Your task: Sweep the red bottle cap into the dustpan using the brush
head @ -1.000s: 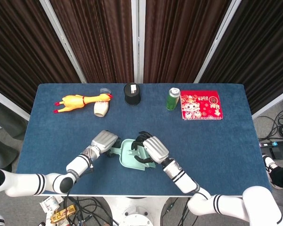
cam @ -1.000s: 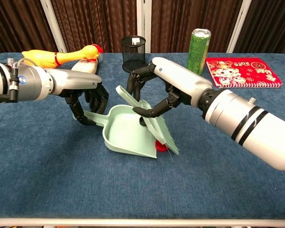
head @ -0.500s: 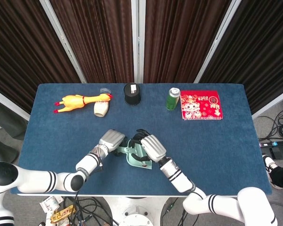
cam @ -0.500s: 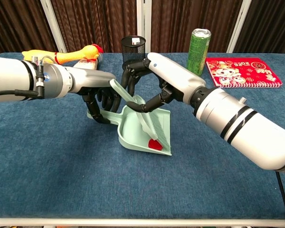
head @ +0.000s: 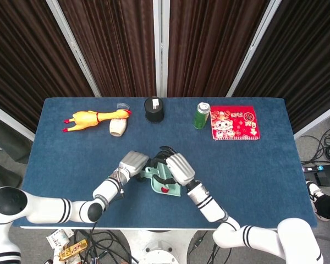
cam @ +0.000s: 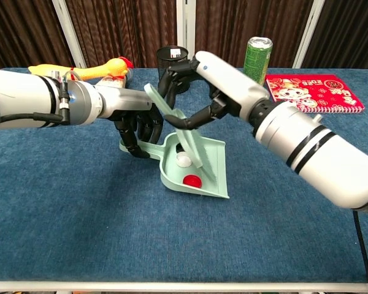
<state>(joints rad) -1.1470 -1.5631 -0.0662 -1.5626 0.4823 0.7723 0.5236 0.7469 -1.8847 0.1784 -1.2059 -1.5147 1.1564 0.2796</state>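
Sat inside the dustpan (cam: 211, 160), that red bottle cap (cam: 192, 180), just beside a small white bit. Looked light, hard and slick, likely to skitter or roll out if tipped, so better nudged with bristles than pinched. Right over the dustpan: brush (cam: 190, 142), clamped by its handle in the right hand (cam: 203, 87). At the dustpan's handle end, left hand (cam: 137, 124) wrapped tight around it. Far behind the dustpan: green can (cam: 256, 57), black mesh cup (cam: 172, 60).
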